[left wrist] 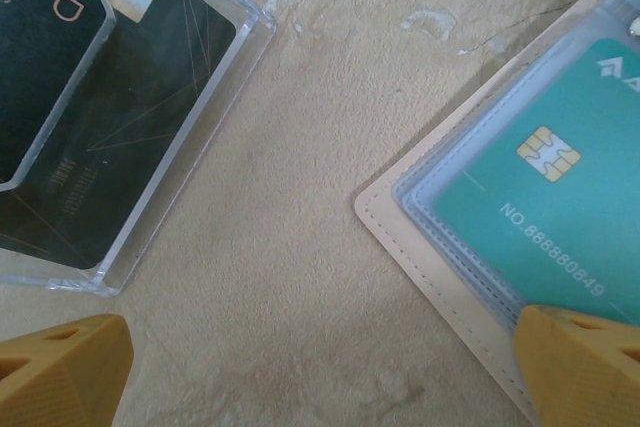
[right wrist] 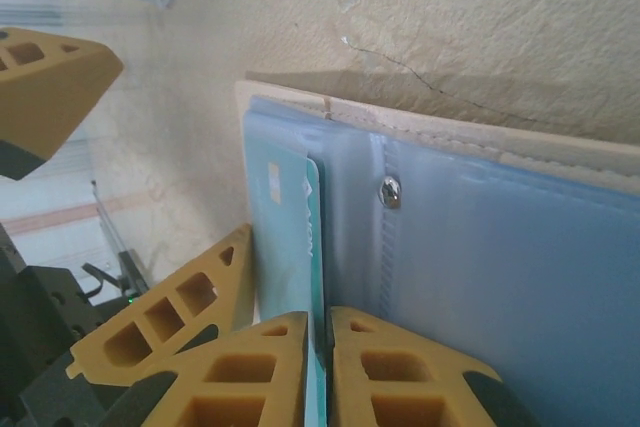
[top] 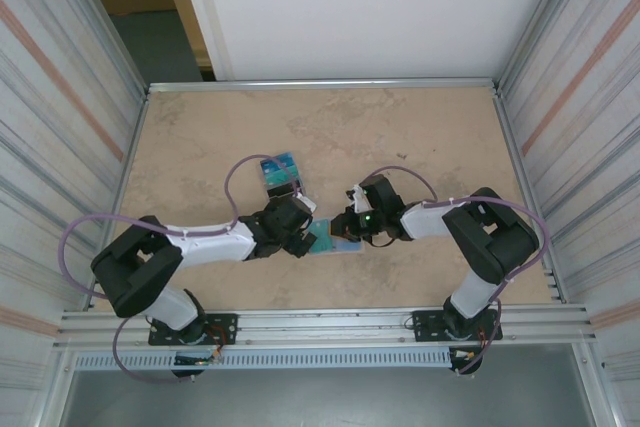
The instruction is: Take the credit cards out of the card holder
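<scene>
While the card holder (left wrist: 405, 247) lies open on the worktop (left wrist: 300, 127) btwn the two arms, pale blue lining up, the right gripper (right wrist: 318, 322) has its jaws nearly shut around the edge of a teal card (right wrist: 312, 237) that stands up from the lining, near the snap. By the holder's other side the left gripper (left wrist: 320, 337) hovers w/ jaws spread wide, one fingertip (left wrist: 580, 367) over the holder's beige edge, the other over bare worktop. A clear case (left wrist: 215, 97) w/ dark cards sits nearby, not touching the holder.
</scene>
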Robot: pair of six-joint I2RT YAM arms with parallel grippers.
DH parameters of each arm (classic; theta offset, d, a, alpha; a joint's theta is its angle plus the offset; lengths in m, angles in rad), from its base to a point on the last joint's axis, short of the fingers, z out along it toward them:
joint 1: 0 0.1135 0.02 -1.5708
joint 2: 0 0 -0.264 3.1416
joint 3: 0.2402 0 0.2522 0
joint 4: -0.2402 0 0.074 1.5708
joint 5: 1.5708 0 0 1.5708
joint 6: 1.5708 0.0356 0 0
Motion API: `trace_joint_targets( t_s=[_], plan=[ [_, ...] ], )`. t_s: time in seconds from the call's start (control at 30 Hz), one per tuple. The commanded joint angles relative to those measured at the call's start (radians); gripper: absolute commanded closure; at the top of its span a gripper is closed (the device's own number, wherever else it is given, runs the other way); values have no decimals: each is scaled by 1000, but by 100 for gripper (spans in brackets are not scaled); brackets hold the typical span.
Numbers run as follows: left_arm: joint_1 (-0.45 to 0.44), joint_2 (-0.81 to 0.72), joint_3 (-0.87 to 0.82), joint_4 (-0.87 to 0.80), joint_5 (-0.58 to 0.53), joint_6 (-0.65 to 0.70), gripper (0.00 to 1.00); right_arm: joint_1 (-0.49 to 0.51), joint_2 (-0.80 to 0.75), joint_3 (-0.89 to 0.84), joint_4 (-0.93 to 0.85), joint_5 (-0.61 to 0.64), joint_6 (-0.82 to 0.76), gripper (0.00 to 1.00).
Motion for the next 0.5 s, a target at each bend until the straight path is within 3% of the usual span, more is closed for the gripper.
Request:
trace_joint_targets(
  t_s=[0.0, 0.47],
  plan=[
    [5, 16, 22, -38, -5, -16, 1, -12, -8, -19, 76, -51, 35, 87],
    [4, 22, 28, -50, -6, -19, 1, -38, 21, -43, 123, -63, 45, 98]
  ],
)
